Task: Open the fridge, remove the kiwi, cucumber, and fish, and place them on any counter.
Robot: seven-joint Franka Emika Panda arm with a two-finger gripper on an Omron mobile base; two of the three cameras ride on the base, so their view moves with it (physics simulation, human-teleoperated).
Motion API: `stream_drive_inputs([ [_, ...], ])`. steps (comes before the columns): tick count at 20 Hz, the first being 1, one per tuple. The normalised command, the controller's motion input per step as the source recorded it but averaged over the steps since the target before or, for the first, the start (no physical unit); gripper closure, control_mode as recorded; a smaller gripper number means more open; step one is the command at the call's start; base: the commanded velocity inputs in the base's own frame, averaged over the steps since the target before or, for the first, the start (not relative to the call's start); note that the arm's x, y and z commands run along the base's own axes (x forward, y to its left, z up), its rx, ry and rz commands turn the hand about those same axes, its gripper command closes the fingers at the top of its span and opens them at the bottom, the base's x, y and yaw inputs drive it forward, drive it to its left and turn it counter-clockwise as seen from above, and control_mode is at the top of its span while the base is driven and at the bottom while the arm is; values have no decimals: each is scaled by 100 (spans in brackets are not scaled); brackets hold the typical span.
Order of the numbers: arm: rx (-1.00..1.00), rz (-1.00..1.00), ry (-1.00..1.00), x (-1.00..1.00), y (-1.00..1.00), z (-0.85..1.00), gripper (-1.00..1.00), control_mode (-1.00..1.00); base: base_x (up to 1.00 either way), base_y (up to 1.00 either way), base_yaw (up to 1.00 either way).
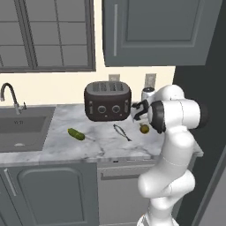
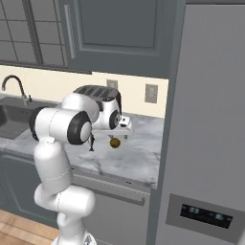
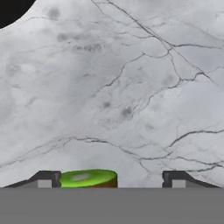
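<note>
The kiwi (image 1: pixel 144 128) rests on the marbled counter (image 1: pixel 101 145) just under my gripper (image 1: pixel 140 117). In the hand view the kiwi's green cut face (image 3: pixel 87 178) lies between the two fingertips (image 3: pixel 46 179), nearer the left one; the gripper (image 3: pixel 109 179) is open, its jaws wider than the fruit. Left of the kiwi lies the thin dark fish (image 1: pixel 122 132), and further left the bright green cucumber (image 1: pixel 76 134). In the right base view the light-grey fridge (image 2: pixel 206 119) stands on the right with its door closed, and the kiwi (image 2: pixel 115 142) sits below the hand.
A dark toaster (image 1: pixel 107 101) stands at the back of the counter, close behind the hand. A sink (image 1: pixel 22 128) with a curved faucet (image 1: pixel 9 95) is on the left. Dark wall cabinets (image 1: pixel 154 31) hang above.
</note>
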Motion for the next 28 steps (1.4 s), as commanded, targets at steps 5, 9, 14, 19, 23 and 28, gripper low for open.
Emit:
stream_drive_inputs([
  [5, 0, 0, -4, -29, 0, 15, -100, -100, 0, 0, 0],
  [9, 0, 0, -10, -56, 0, 39, -100, -100, 0, 0, 0],
  [14, 0, 0, -8, -72, 0, 77, -100, -100, 0, 0, 0],
  [19, 3, 0, -3, -69, 0, 98, -100, -100, 0, 0, 0],
  [23, 4, 0, -2, -68, 12, 97, -100, -100, 0, 0, 0],
  [28, 6, 1, -1, -65, 18, 99, -100, -100, 0, 0, 0],
])
